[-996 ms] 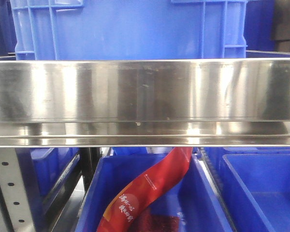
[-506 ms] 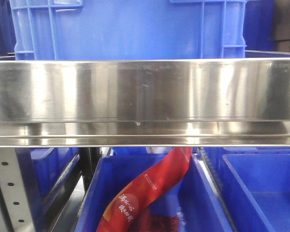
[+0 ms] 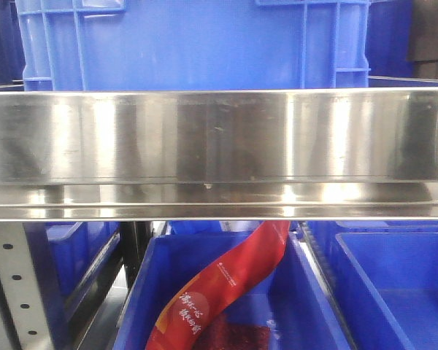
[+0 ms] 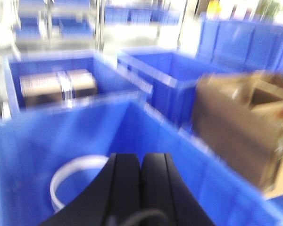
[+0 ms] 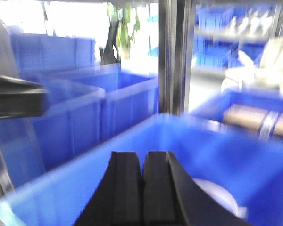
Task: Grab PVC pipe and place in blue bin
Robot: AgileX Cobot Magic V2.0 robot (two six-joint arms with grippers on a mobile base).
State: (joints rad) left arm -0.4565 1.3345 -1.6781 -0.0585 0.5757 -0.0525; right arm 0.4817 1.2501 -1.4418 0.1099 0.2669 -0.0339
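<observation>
In the left wrist view my left gripper (image 4: 141, 157) is shut and empty. It hangs over a blue bin (image 4: 28, 150). A white ring-shaped piece (image 4: 66, 175), possibly the PVC pipe, lies in that bin to the left of the fingers. In the right wrist view my right gripper (image 5: 143, 155) is shut and empty over a blue bin (image 5: 85, 188). A white rounded object (image 5: 218, 197) lies in it to the right of the fingers, partly hidden. Both wrist views are blurred. Neither gripper shows in the front view.
A steel shelf rail (image 3: 219, 138) fills the front view, with a blue crate (image 3: 190, 44) above it and a lower bin holding a red bag (image 3: 219, 288). The left wrist view shows a bin with brown boxes (image 4: 59, 84) and a cardboard box (image 4: 245, 127). A steel post (image 5: 172, 56) stands ahead of the right gripper.
The front view has shifted very slightly sideways against the upper crate. Nothing else differs.
</observation>
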